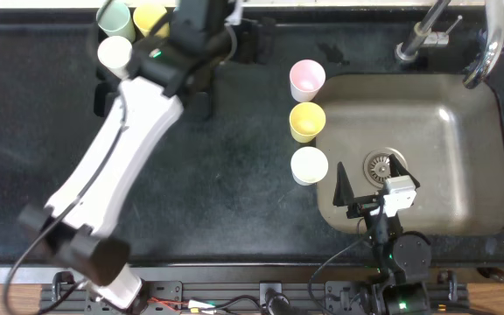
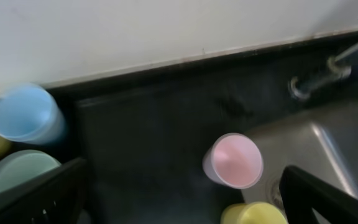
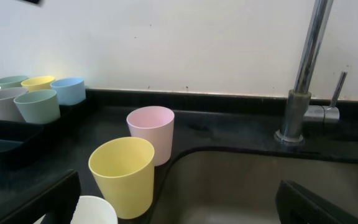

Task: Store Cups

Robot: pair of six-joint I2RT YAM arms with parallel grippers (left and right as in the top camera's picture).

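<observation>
Beside the sink (image 1: pixel 462 175), cups (image 1: pixel 307 121) are lined on black counter (image 1: pixel 234 175); left gripper (image 2: pixel 182 196) and right gripper (image 3: pixel 179 202) are held spread wide, empty

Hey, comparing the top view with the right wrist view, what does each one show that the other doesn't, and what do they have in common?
Top view, not the right wrist view: the sink drain and the left arm, which lies across the left part of the counter. Right wrist view, not the top view: a blue cup among the stored cups, and the white wall behind. Both: the pink cup, the yellow cup next to it on the counter by the sink, and the faucet.
</observation>
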